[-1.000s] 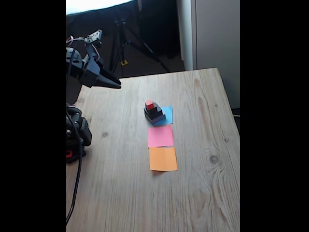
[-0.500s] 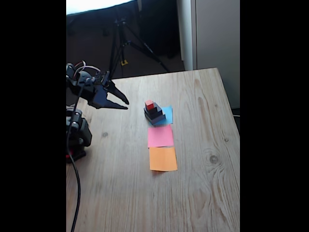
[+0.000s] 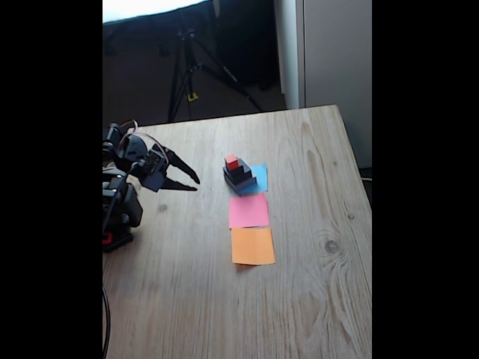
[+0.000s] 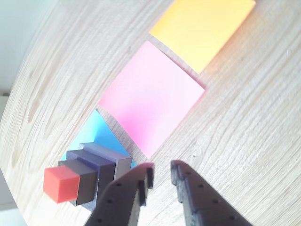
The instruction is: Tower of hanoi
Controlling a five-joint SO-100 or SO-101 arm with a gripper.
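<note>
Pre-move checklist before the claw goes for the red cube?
1. Stack whole, red cube on top: ok.
2. Stack sits on the blue square: ok.
3. Pink square and orange square free of blocks: ok.
4. Claw open and holding nothing: ok.
5. Claw lined up on the cube: not ok, it is left of the stack in the fixed view, apart from it.
6. Gap wide enough for the cube: cannot tell.
</note>
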